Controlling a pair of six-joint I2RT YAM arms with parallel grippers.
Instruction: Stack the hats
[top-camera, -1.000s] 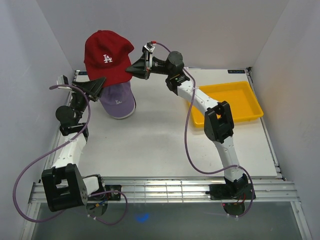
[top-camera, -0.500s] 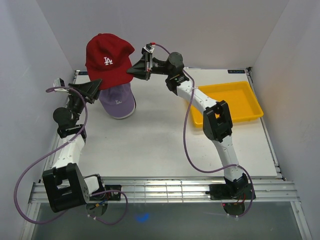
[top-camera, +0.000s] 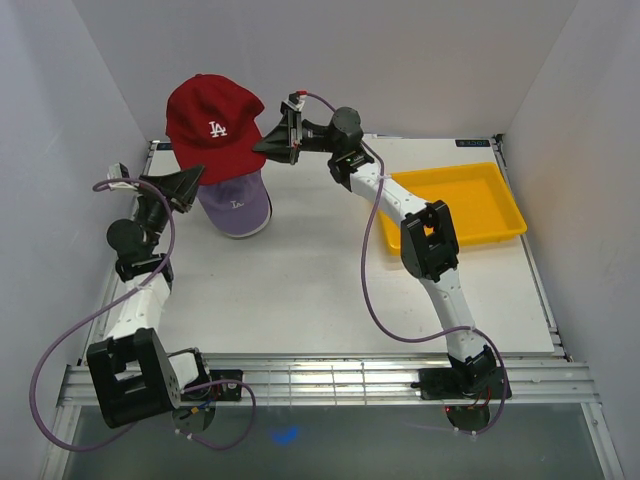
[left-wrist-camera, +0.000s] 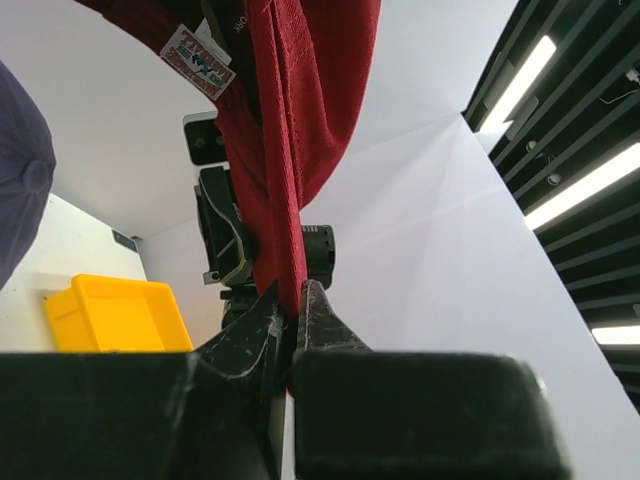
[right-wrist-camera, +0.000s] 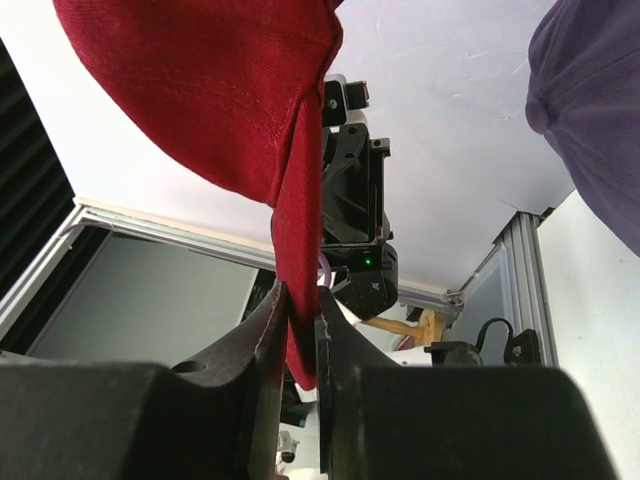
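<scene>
Holding the red cap (top-camera: 213, 125) aloft, my left pincer (top-camera: 196, 180) and right pincer (top-camera: 264, 146) clamp its opposite edges; the purple cap (top-camera: 236, 203) lies below, nearer my left arm.

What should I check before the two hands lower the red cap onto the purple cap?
1. Left hand shut on red cap fabric: ok.
2. Right hand shut on its opposite edge: ok.
3. Red cap hanging clear of purple cap: ok.
4. Red cap centred above purple cap: cannot tell.
5. Yellow tray outside the lowering path: ok.
</scene>
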